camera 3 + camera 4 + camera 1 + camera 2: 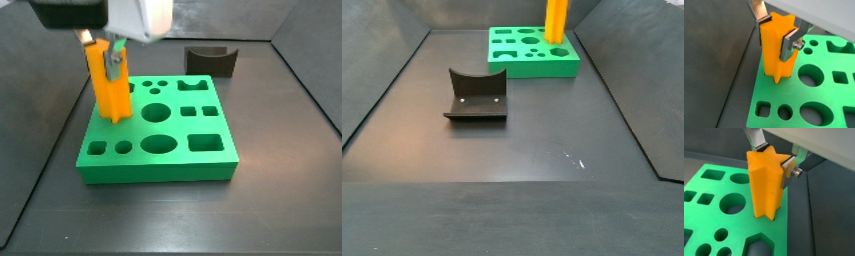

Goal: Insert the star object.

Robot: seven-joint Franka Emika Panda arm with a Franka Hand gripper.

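The star object [774, 50] is a bright-orange ridged bar, held upright. My gripper [779, 35] is shut on its upper part, one silver finger on each side, as both wrist views show [774, 163]. The bar's lower end meets the top face of the green block [771, 95] close to one edge. Any hole under it is hidden, and I cannot tell whether the end is inside the block. In a side view the gripper [104, 50] holds the bar [107, 85] over the block's far left part [160, 170]. The bar [556, 20] also shows at the back of the floor.
The green block [701, 220] has several round, square and arched holes in its top. A dark grey block with a curved notch [210, 60] stands behind it, and shows nearer the middle in a side view [476, 95]. Dark walls bound the floor.
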